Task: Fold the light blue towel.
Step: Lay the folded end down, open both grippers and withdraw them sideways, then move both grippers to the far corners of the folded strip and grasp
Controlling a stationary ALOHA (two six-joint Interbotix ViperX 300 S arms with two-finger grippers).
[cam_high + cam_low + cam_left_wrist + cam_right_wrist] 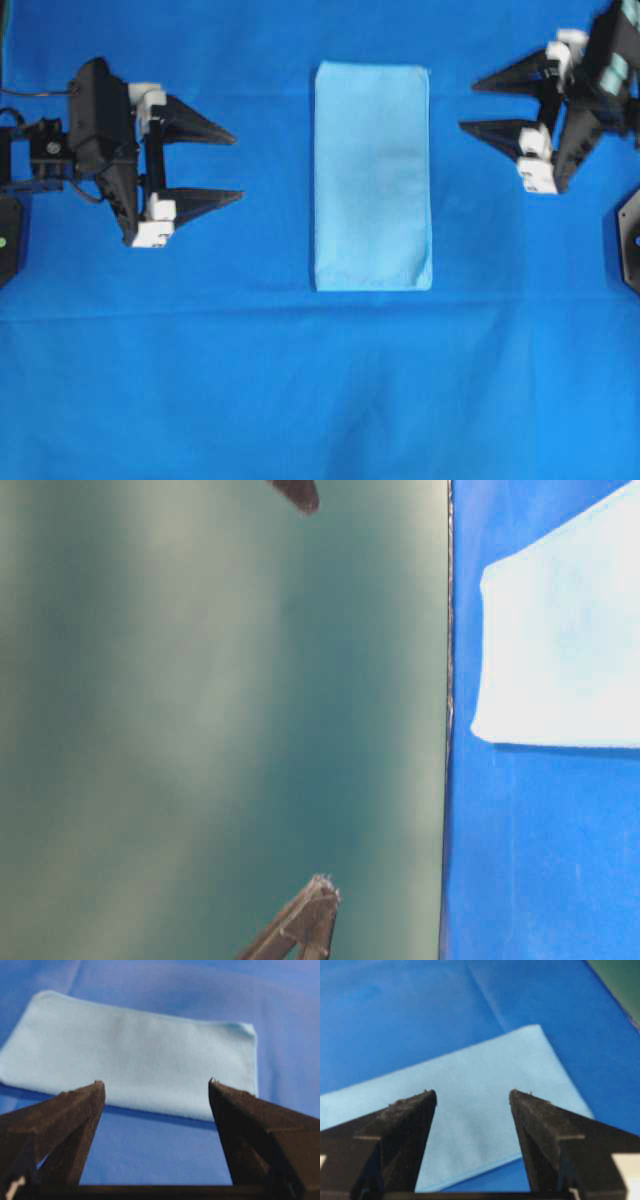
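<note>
Overhead, towel: I see the light blue towel [373,177] lying flat as a tall narrow rectangle mid-tabletop on the deep blue cloth [300,390]; I judge it already folded once.
Overhead, left end effector [225,165]: jaws wide, empty, well apart from the towel's left edge, tips pointing toward it.
Overhead, right end effector [470,105]: jaws wide, empty, off the towel's right edge near its far end.
Overhead, step: I read this as the gap between folds, both arms clear of the cloth.
Table-level: a pale towel corner [560,640] lies flat on the blue cloth; two dark finger tips show against the green backdrop [220,720]; I cannot tell whose.
Left wrist: the towel [135,1070] lies beyond my spread fingers [75,1115], its near long edge just past the tips, untouched.
Right wrist: the towel [470,1110] runs under and between the open fingers [540,1125]; one corner is in view.
Next move: I judge it needs a short edge pinched at both corners and carried over to the opposite end.
Containers: none in any view.
</note>
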